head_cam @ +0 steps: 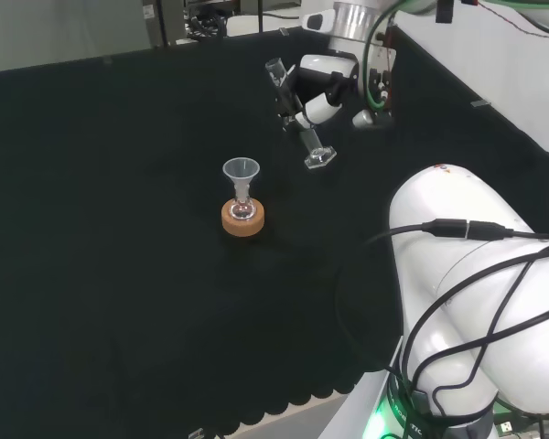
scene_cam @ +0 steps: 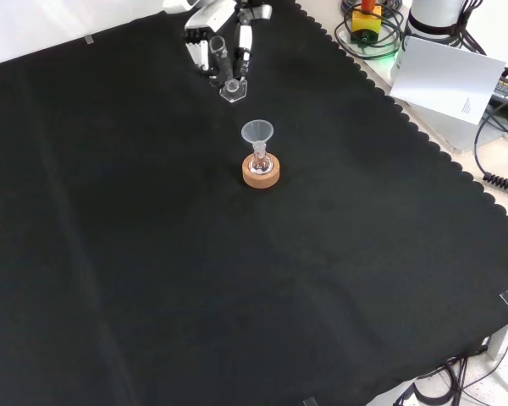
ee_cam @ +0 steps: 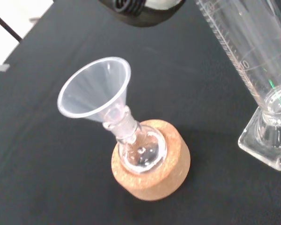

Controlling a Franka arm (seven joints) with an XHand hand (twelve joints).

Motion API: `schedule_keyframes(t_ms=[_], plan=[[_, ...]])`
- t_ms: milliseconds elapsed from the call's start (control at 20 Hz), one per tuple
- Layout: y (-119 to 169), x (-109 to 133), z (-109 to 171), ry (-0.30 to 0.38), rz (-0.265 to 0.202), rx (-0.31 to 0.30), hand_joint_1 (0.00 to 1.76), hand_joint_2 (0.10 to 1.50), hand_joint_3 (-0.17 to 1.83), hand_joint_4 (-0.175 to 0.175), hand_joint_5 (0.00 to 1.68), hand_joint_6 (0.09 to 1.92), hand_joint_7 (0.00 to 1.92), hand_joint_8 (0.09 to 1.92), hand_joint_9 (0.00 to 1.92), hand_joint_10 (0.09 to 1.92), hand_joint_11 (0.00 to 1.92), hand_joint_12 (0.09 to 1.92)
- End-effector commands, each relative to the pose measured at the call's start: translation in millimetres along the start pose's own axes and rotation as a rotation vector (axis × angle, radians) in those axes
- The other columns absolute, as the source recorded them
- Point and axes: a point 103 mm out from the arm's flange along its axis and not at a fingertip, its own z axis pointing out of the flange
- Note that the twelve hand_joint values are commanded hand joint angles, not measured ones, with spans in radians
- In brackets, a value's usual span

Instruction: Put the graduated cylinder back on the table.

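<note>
Right now the hand [head_cam: 316, 99] is gripping the cylinder [head_cam: 297, 117], fingers curled round its tube, and is holding it tilted above the cloth [head_cam: 119, 274] toward the bench's far edge in the head view, base lowest. Whether the base is touching the cloth I cannot tell. Nearby a flask [head_cam: 243, 207] with a funnel [head_cam: 241, 171] is sitting on a cork ring [head_cam: 242, 219], apart from the cylinder. Judging by this, the set-down is under way; next the cylinder needs righting, lowering flat, then releasing.

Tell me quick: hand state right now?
Hand: shut on the graduated cylinder, held tilted above the black cloth.
</note>
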Motion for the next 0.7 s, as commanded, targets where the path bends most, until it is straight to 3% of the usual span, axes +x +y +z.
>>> schedule_keyframes(t_ms=[50,350,700], plan=[[29.3,-43.2,6.1,0.1,-0.059,-0.122,1.16,1.08,0.01,-0.163,1.05,0.91,1.4,0.12,1.53,0.09,1.38,0.67],[62.1,-75.6,16.4,0.136,-0.092,-0.212,1.16,1.08,0.01,-0.163,1.05,0.91,1.4,0.12,1.53,0.09,1.38,0.67],[92.5,-104.0,37.0,0.147,-0.113,-0.244,1.16,1.08,0.01,-0.163,1.05,0.91,1.39,0.12,1.52,0.09,1.37,0.67]])
